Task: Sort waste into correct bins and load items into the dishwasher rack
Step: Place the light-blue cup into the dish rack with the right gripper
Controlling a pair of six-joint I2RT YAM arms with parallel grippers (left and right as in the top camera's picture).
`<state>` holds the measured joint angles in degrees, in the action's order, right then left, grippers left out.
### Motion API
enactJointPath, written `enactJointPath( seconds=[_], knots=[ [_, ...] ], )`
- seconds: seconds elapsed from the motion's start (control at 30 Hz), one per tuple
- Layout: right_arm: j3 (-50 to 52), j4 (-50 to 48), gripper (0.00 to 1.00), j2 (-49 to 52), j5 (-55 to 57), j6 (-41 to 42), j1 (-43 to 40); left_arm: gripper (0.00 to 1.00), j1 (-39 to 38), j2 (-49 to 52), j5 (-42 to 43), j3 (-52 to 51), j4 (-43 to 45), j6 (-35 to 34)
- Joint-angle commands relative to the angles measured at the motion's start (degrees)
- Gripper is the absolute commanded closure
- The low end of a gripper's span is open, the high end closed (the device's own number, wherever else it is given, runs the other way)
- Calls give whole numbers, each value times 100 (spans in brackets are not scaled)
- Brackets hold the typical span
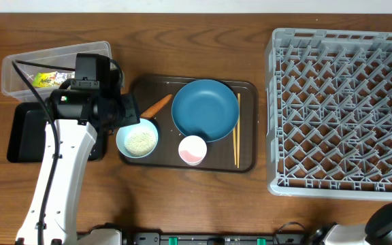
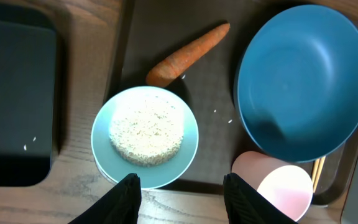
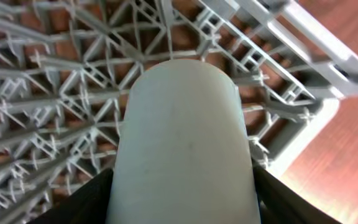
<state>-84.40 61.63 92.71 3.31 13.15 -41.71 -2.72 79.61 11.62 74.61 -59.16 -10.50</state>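
My left gripper (image 2: pixel 182 179) is open and empty, high above the small pale-teal bowl (image 2: pixel 145 137), which holds a mound of white rice (image 2: pixel 146 129). The bowl (image 1: pixel 137 138) sits at the left of the brown serving tray (image 1: pixel 247 122), beside the orange carrot piece (image 2: pixel 188 53), the dark-blue dish (image 1: pixel 205 109), the pink cup (image 1: pixel 192 150) and the wooden chopsticks (image 1: pixel 236 143). My right gripper (image 3: pixel 182 193) is shut on the light-blue cup (image 3: pixel 182 124) over the grey dishwasher rack (image 3: pixel 55 93). The yellow-green wrapper (image 1: pixel 46 79) lies in the clear tub (image 1: pixel 19 64).
The black tray (image 1: pixel 26 133) lies left of the serving tray, partly under my left arm (image 1: pixel 70 146), with a stray rice grain (image 2: pixel 25 147) on it. The rack (image 1: pixel 339 109) fills the right side. My right arm (image 1: pixel 390 221) shows at the bottom right corner.
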Motion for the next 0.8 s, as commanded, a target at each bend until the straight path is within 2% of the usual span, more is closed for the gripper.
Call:
enactJointPath(
  seconds=[0.0,0.5,0.57,0.77],
  knots=[
    [-57,-127,52,157,-490,149,-63,54,17,-22,-55,37,-42,39],
    [-55,-354,57,1054,-170,144,-107,54,17,-22,-55,35,-61,39],
    [-55,-356,53,1123,-162,144,-111,54,17,-22,-55,35,-61,39],
    [-57,-437,23,1145,-229,140,-114,50,17,-22,-52,35,-61,39]
  ],
)
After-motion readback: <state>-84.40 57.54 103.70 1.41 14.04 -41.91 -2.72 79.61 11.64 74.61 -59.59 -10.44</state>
